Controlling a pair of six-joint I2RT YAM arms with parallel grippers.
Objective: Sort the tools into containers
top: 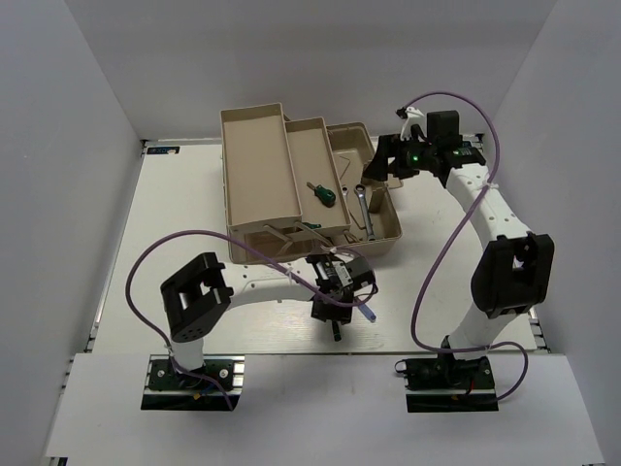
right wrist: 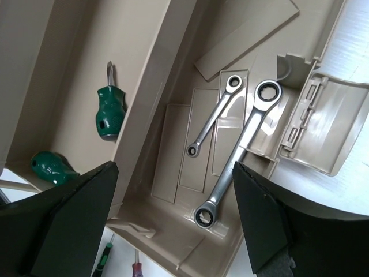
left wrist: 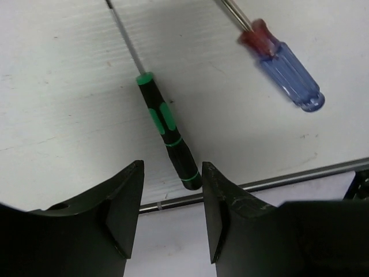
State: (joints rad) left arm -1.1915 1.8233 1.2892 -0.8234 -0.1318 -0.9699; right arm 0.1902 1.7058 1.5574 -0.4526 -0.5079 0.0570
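My left pincer (left wrist: pixel 170 196) is partly open and empty, low over the table (left wrist: pixel 57 115) on the near side of the toolbox (top: pixel 393 238). The butt of the slim dark-handled screwdriver (left wrist: pixel 168 133) lies just ahead of the gap between my fingers, its shaft pointing away toward the toolbox. How far above the table I am is hard to judge from the wrist view. Beside it, also short of the toolbox, lies the blue-red-handled screwdriver (left wrist: pixel 285 66), well apart from the slim one.

These two look like the last tools still outside. Inside the toolbox, the two green-handled screwdrivers (right wrist: pixel 109 112) sit in a tray (right wrist: pixel 132 52), and both silver wrenches (right wrist: pixel 239 153) lie side by side in the base bin (right wrist: pixel 173 150). My right pincer (right wrist: pixel 176 173) hangs spread and empty above that bin.

So I judge the step in hand to be picking up the slim screwdriver. The next move calls for easing forward until the green-banded grip sits between my fingers, dropping down, then closing across the handle without nudging it sideways or rolling it.
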